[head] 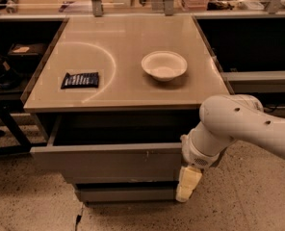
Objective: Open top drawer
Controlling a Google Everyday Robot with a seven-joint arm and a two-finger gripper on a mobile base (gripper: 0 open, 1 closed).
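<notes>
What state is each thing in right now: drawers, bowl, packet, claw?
top drawer: open, pulled well out from under the tabletop
lower drawer: pushed in
bowl: upright on the tabletop, looks empty
dark packet: lying flat on the tabletop
claw: pointing down at the top drawer's right end

a tan table top (133,32), smooth and faintly glossy, carries two things; a white bowl (164,65) stands upright on its right half, set back from the front edge; left of the bowl and a little nearer the front edge lies a flat dark packet (80,80), well apart from it; between bowl and packet a pale curved mark (111,64) sweeps across the surface; the gripper (187,189) hangs below the table's front edge, down and slightly right of the bowl, pointing towards the speckled floor (27,201)
</notes>
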